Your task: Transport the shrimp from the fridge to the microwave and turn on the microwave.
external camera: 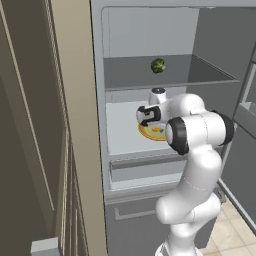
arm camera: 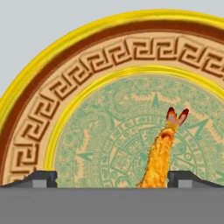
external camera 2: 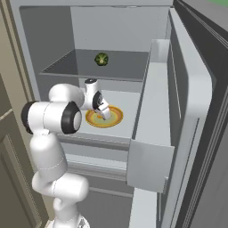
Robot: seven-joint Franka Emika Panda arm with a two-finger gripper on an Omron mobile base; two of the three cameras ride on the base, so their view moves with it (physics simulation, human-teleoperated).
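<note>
The shrimp [arm camera: 161,157], orange with a red forked tail, lies on a round yellow-rimmed patterned plate [arm camera: 87,87] on the middle shelf of the open fridge [external camera: 125,135]. My gripper [arm camera: 111,178] is low over the plate and open. Its left fingertip [arm camera: 43,177] stands well away from the shrimp, while the right fingertip sits just beside it. From the base views the gripper [external camera: 156,126] [external camera 2: 106,114] points down onto the plate [external camera: 145,133] [external camera 2: 117,116], and a small orange bit of the shrimp [external camera: 158,130] shows under it. The microwave is out of view.
A green broccoli floret [external camera: 158,65] [external camera 2: 102,59] sits on the dark upper shelf. The open fridge door [external camera 2: 178,111] with its bins stands to the right. Drawer fronts [external camera: 145,167] lie below the shelf, and a tall beige cabinet side [external camera: 75,125] is on the left.
</note>
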